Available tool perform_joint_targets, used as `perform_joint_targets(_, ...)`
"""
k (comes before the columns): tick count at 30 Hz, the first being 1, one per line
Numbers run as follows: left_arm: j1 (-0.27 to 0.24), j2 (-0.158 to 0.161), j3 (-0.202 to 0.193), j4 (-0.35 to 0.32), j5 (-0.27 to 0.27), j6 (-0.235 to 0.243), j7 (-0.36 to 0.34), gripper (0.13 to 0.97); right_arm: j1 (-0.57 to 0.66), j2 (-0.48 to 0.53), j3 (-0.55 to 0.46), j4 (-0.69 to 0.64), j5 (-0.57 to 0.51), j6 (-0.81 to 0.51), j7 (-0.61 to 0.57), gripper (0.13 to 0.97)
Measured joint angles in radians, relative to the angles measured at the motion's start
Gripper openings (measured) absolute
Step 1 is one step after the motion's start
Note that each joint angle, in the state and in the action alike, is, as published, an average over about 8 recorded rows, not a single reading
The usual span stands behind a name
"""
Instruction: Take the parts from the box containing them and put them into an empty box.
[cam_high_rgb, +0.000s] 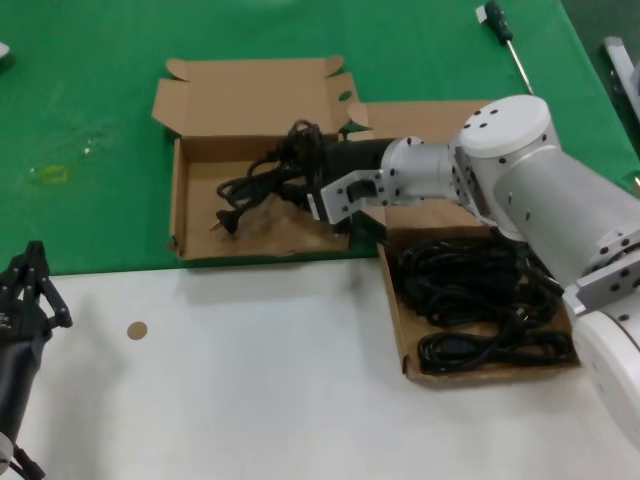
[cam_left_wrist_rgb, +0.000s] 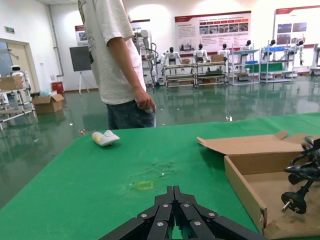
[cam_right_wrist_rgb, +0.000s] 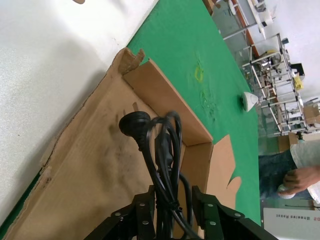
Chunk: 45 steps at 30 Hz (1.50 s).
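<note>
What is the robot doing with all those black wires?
The right end effector is opening to let go of a power cord bundle over the left cardboard box, which has nothing else in it. More cords wait in the right cardboard box. The left end effector sits idle over the table's left side.

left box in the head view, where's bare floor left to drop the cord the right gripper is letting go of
The right gripper is letting go of a cord bundle over the left box. Bare cardboard lies along its near wall and left wall. The far right corner under the bundle is crowded. The right-hand box is packed with cords.
</note>
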Motion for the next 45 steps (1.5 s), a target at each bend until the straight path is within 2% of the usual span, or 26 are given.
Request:
perform_joint_targets(4, 0.000, 0.000, 0.000, 0.000, 0.000, 0.000, 0.000, 0.152, -0.016, 0.017, -0.004, 0.042, -0.009, -0.014, 0.027, 0.285)
perform_joint_targets(13, 0.000, 0.000, 0.000, 0.000, 0.000, 0.000, 0.000, 0.152, -0.124, 0.111, -0.044, 0.316, -0.049, -0.056, 0.203, 0.416)
perform_joint_targets(21, 0.000, 0.000, 0.000, 0.000, 0.000, 0.000, 0.000, 0.152, -0.235, 0.223, -0.053, 0.583, -0.060, -0.077, 0.340, 0.618)
perform_joint_targets(22, 0.000, 0.000, 0.000, 0.000, 0.000, 0.000, 0.000, 0.152, -0.248, 0.237, -0.052, 0.613, -0.059, -0.078, 0.354, 0.618)
perform_joint_targets(25, 0.000, 0.000, 0.000, 0.000, 0.000, 0.000, 0.000, 0.152, -0.279, 0.269, -0.049, 0.683, -0.058, -0.080, 0.387, 0.688)
perform_joint_targets(30, 0.000, 0.000, 0.000, 0.000, 0.000, 0.000, 0.000, 0.153, -0.296, 0.287, -0.047, 0.721, -0.057, -0.079, 0.407, 0.805)
perform_joint_targets(34, 0.000, 0.000, 0.000, 0.000, 0.000, 0.000, 0.000, 0.154, -0.297, 0.287, -0.046, 0.724, -0.057, -0.079, 0.408, 0.805)
perform_joint_targets(42, 0.000, 0.000, 0.000, 0.000, 0.000, 0.000, 0.000, 0.190, -0.339, 0.286, -0.027, 0.754, -0.042, -0.045, 0.447, 0.921)
perform_joint_targets(45, 0.000, 0.000, 0.000, 0.000, 0.000, 0.000, 0.000, 0.212, -0.369, 0.285, -0.013, 0.776, -0.032, -0.021, 0.475, 0.932)
